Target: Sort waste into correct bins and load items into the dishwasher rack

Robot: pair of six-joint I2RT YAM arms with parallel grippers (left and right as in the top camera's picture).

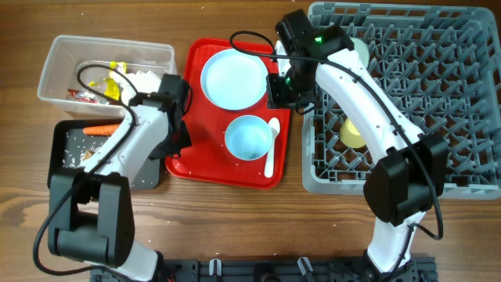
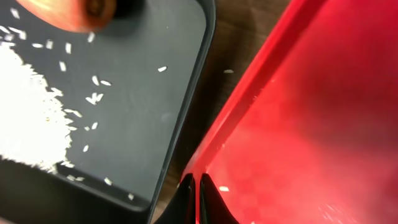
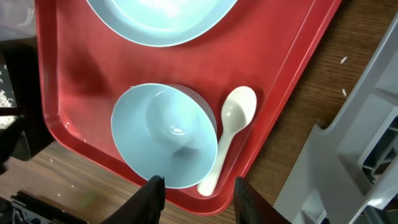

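Wooden table: grey pegged dishwasher rack (image 1: 407,94) along the right edge, flat red tray (image 1: 188,157) at the middle, both arms over that tray.
Right gripper (image 3: 199,193) hangs empty over the red tray's right edge, jaws partly apart, with the glossy round light blue bowl (image 3: 165,134) and the smooth white spoon (image 3: 231,134) beside it just ahead. Left gripper (image 2: 199,199), jaws pressed together on the red tray's left rim, sits beside the matte black tray (image 2: 143,99), which holds an orange carrot (image 2: 68,12) and loose white rice grains (image 2: 28,118).
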